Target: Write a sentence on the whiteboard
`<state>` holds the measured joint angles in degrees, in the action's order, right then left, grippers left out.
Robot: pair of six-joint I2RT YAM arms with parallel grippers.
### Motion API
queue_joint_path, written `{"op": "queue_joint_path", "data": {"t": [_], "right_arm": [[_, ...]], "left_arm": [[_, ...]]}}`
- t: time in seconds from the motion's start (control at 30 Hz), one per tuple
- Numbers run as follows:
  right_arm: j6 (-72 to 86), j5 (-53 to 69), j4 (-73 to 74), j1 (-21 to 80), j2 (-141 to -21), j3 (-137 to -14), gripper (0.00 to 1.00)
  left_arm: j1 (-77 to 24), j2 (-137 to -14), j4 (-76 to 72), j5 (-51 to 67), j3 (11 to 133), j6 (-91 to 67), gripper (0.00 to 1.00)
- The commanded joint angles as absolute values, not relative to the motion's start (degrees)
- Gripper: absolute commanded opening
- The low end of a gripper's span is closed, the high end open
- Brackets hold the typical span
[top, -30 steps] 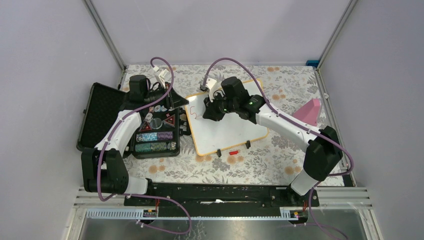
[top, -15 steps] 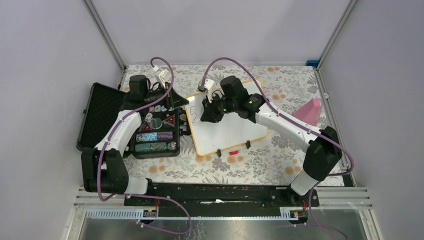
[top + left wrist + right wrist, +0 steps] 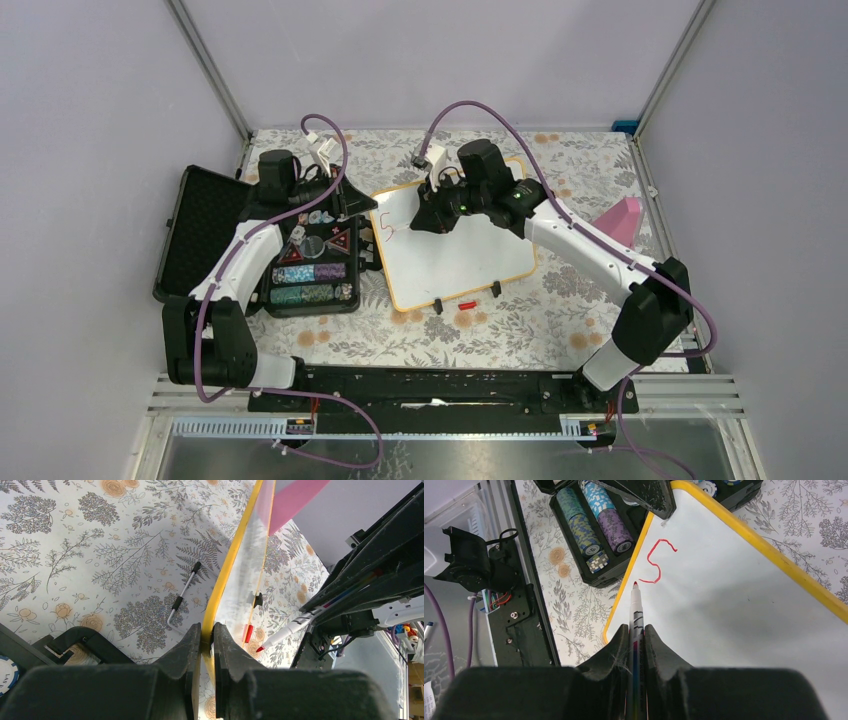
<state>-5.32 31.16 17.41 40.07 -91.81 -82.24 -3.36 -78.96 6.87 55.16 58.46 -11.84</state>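
Propped at a slant on the floral table cover [image 3: 560, 310], the whiteboard [image 3: 470, 255] sat mid-table, just right of the open black chip case [image 3: 205, 235]. The left gripper [image 3: 206, 630] had its jaws clamped together on the board's left frame edge. That wrist view met the board nearly edge-on, so its surface was hard to read there, but the held part of that edge was raised off the cover.

The right gripper [image 3: 636, 630] hung over the board's far-left part, jaws pinched on a red-tipped marker [image 3: 635, 607]. Most of the barrel was buried between the fingers. The tip stood just near of a red S-shaped stroke [image 3: 658, 562]; whether it touched the board could not be made out. From above, the right wrist covered most of the marker.

A small red piece [image 3: 467, 304] lay beside the two black clip feet [image 3: 437, 306] at the near edge; what it was stayed unclear. A pink object [image 3: 620, 222] sat at the right, partly behind the right arm.
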Motion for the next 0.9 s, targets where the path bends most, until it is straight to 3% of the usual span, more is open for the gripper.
{"op": "queue_joint_path", "data": {"t": [0.0,0.87], "right_arm": [[-6.1,30.5,15.6,40.1,-91.2,-83.7,0.0],[-6.1,25.5,14.7,40.1,-94.9,-86.8,0.0]], "left_arm": [[-3.2,-78.6,6.5,54.4,58.2,-10.0,0.0],[-3.3,-78.8,6.5,54.6,58.1,-10.0,0.0]]}}
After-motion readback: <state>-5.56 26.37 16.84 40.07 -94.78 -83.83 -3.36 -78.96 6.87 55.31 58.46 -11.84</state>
